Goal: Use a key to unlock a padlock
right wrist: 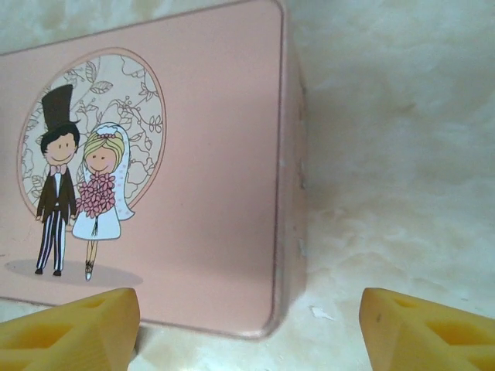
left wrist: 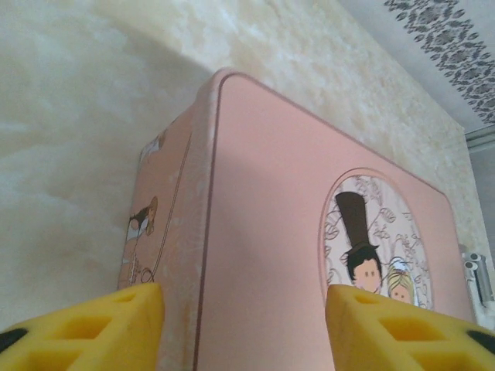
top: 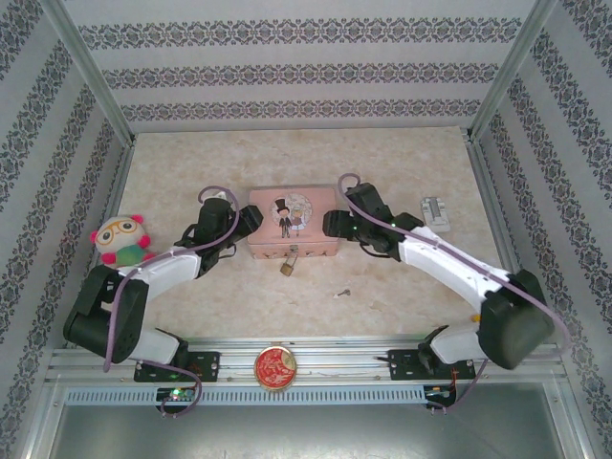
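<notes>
Bracketing the pink tin box [top: 316, 215] from either end, the left claw [left wrist: 244, 328] and right claw [right wrist: 247, 328] both stand wide and hold nothing, seemingly placed to steady the box. The padlock [top: 286, 265] hangs at the box's near face, its body down on the desk [top: 411, 287]. The small key [top: 342, 292] lies loose nearby, toward the right arm, so that arm looks likelier to fetch it.
</notes>
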Motion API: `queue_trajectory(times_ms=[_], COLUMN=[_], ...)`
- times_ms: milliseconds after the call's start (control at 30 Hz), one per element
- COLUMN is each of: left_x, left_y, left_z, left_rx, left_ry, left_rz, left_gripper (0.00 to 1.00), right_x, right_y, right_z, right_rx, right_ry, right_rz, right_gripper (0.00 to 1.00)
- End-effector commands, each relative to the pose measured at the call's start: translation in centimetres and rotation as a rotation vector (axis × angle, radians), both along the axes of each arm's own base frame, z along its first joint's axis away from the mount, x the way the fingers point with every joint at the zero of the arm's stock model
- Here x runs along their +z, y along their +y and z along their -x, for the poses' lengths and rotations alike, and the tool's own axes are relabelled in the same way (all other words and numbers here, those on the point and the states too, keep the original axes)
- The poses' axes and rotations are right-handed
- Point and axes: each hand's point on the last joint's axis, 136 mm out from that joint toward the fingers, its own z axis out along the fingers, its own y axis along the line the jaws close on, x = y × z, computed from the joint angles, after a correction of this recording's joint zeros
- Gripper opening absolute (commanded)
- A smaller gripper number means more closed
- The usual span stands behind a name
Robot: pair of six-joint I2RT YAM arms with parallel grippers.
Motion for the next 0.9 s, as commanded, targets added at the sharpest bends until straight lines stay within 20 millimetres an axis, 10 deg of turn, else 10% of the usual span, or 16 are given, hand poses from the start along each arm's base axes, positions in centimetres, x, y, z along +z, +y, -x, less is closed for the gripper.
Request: queue_trajectory(times_ms=[0, 333, 867], left_x=[2.9, 3.2, 5.2], left_y=[0.7, 0.8, 0.7], left_z=[-0.3, 1.5, 0.3], left_rx=[0.018, -0.019, -0.014], left_ry=[-0.084, -0.066, -0.128], left_rz=[-0.022, -0.037, -0.043], left_gripper=[0.62, 0.83, 0.99], right_x=[-1.4, -5.6, -7.3], right_y=[-2.0, 1.6, 3.4], right_z=[2.7, 6.2, -0.2], right_rx=[-0.009, 0.037, 0.003], right_ry=[0.033, 0.154, 0.142], right_rz=[0.118, 0.097, 0.062], right_gripper=[0.7, 0.46, 0.28])
